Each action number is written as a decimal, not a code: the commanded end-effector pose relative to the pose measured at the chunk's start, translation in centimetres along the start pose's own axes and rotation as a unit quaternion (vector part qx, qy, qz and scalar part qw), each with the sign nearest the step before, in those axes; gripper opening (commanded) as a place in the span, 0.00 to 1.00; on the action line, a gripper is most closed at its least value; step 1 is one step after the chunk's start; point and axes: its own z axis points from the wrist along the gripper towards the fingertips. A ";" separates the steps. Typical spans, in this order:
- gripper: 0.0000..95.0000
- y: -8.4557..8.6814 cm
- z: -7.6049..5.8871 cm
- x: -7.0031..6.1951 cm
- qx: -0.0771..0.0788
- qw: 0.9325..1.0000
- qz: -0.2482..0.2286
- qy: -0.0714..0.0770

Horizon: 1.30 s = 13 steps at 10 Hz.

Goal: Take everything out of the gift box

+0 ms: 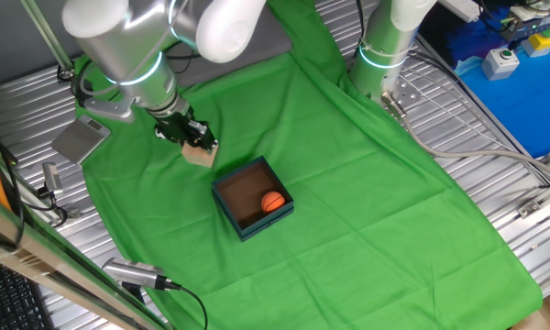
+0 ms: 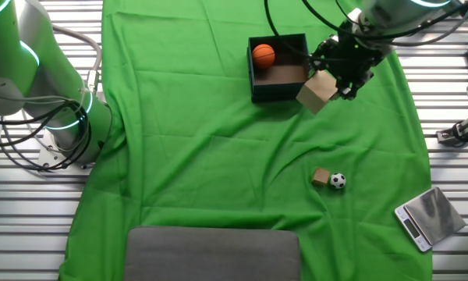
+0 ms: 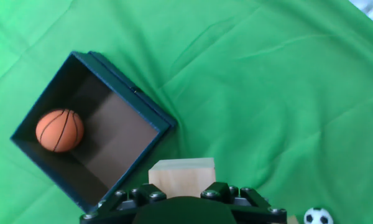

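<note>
The gripper [image 2: 329,87] hangs just outside the gift box [image 1: 253,199], its fingers pinching a pale wooden block [image 2: 317,92] from either side. In one fixed view the block [image 1: 199,154] shows as a tan cube under the black fingers, just beside the box's far corner, and it hovers well above the green cloth [image 1: 367,211]. In the hand view only the top face and part of one side of the block [image 3: 181,176] appear; the rest is covered by the dark gripper body [image 3: 185,205] at the bottom edge, and the fingertips themselves are hidden.

The gift box [image 3: 87,130] sits open on the cloth, dark teal walls around a brown floor. Inside, an orange basketball [image 3: 59,130] lies against one corner; nothing else shows on the visible floor, though the near wall shades part of it in the fixed views.

Well apart from the box, on the cloth, a tiny black-and-white soccer ball [image 2: 338,181] lies touching or nearly touching a small brown cube [image 2: 320,177]; at this size the contact is hard to judge. In the hand view the soccer ball [image 3: 317,216] is cut off by the lower edge.

A grey scale [image 2: 429,218] sits at the cloth's border on the ribbed metal worktop [image 2: 452,257], and a flat grey pad [image 2: 212,254] is cut off by the bottom of the frame.
</note>
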 end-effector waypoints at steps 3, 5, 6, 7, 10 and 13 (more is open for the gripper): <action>0.00 0.0 0.0 0.0 0.001 1.000 0.018 0.001; 0.00 -1.9 -0.2 1.4 -0.001 1.000 0.005 0.001; 0.00 -3.8 0.0 2.7 -0.005 1.000 -0.009 -0.003; 0.00 -5.1 0.3 3.5 -0.008 1.000 -0.020 -0.007; 0.00 -9.5 1.7 6.6 -0.008 0.998 -0.061 -0.014; 0.00 -11.8 2.4 8.3 -0.004 0.996 -0.083 -0.019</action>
